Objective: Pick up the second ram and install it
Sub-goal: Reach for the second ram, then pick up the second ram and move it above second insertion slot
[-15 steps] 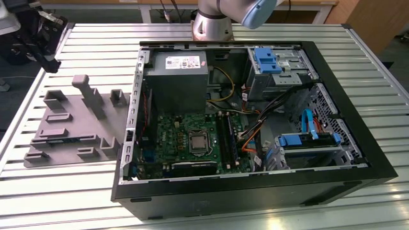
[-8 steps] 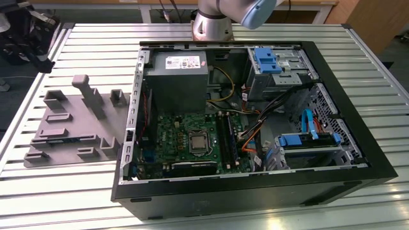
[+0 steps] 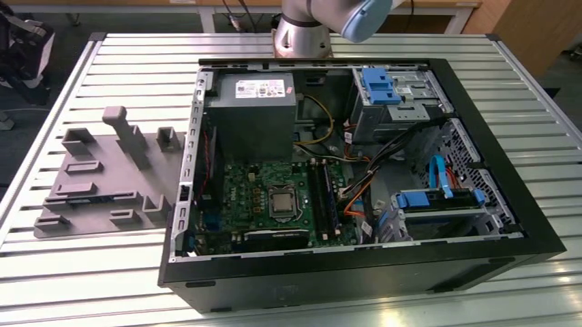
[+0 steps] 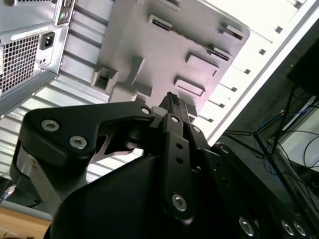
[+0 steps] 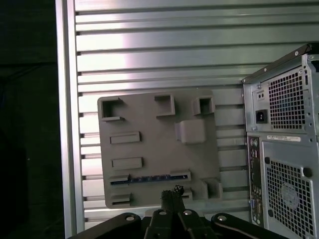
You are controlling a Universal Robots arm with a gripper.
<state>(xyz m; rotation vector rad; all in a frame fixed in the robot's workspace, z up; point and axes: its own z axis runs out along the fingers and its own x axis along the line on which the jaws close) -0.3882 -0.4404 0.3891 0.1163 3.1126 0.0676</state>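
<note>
Grey plastic makes up the tray (image 3: 109, 178) that lies on the metal table (image 3: 136, 54), at the exterior view's left. It sits just beside the open computer case (image 3: 364, 272). The tray has many small holders standing up from it.

The second ram (image 5: 149, 178) is a thin blue stick. In the first wrist view it rests in a long holder on the tray (image 5: 149, 149), outside the case. It lies along the edge of the tray that is nearest to the gripper (image 5: 172, 193).

The gripper's two black fingers are pressed together at their tips. Nothing shows between them, so they hold nothing. The tips are over the tray, high above the stick and not touching it. In the second wrist view the gripper (image 4: 172, 99) points at the tray (image 4: 149, 40), and the tips meet there too.

Inside the case, in the middle of the exterior view, lies the big green board (image 3: 245, 184). Long black slots (image 3: 323, 194) run along its right side. A grey power box (image 3: 250, 116) sits above the board, and blue drive holders (image 3: 377, 85) sit at the upper right. The arm (image 3: 309, 27) rises at the top of the frame, behind the case. In the first wrist view, the back of the case (image 5: 284, 149) stands beside the tray.
</note>
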